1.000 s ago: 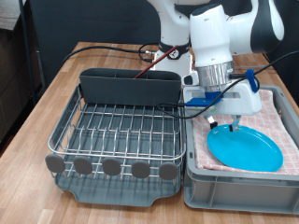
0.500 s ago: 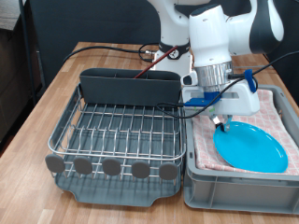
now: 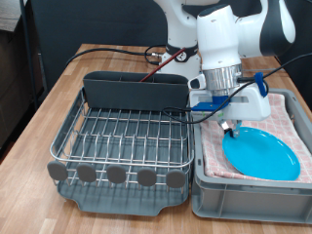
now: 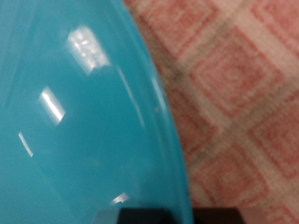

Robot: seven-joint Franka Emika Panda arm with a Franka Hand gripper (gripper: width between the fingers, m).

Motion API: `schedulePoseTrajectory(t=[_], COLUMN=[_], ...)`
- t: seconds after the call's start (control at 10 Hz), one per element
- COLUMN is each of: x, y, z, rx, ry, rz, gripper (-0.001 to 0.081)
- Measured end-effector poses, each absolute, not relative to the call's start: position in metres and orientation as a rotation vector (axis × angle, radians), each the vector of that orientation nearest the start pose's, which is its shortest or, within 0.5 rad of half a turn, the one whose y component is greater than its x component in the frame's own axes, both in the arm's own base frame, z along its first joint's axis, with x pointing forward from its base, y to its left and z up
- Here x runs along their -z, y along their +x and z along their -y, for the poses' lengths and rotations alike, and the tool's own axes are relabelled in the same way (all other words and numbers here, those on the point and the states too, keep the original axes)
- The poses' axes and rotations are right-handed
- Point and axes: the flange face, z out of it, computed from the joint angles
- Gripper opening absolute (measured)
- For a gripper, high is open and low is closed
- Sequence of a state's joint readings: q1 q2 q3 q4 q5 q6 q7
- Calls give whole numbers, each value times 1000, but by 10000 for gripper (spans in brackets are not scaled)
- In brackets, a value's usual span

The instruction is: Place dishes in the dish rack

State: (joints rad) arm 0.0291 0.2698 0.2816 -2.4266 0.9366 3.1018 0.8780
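Note:
The bright-blue plate (image 3: 263, 154) lies in the grey bin (image 3: 249, 198) on the pink checked cloth (image 3: 289, 115), at the exterior view's right. My gripper (image 3: 230, 127) points down at the plate's left rim. In the wrist view the plate (image 4: 75, 121) fills most of the picture, with its rim running beside the cloth (image 4: 243, 103) and a dark fingertip (image 4: 154, 217) at the picture's edge. The dish rack (image 3: 68, 132) with its wire grid stands at the left, and nothing shows on the grid. The mug is out of view, and the wooden spoon's handle sticks up out of the rack's cutlery bin.
The rack's tall cutlery bin (image 3: 135, 93) stands along its far side and a row of rounded tabs (image 3: 117, 175) along its near side. Cables (image 3: 117, 49) run over the wooden table (image 3: 44, 102) behind the rack. The arm's base is at the back.
Since one second ago the plate has shifted a little towards the exterior view's right in the bin. The gripper has stayed at its left rim. Nothing has moved in the last half second.

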Motion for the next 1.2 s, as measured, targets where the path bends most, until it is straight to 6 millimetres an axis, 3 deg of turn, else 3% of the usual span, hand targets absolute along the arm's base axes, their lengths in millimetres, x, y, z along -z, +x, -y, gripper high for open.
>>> schedulePoseTrajectory(t=[1.2], x=[-281], y=[497], z=[-62], rx=[191], ry=[-2028], rz=[-1939], gripper=[23])
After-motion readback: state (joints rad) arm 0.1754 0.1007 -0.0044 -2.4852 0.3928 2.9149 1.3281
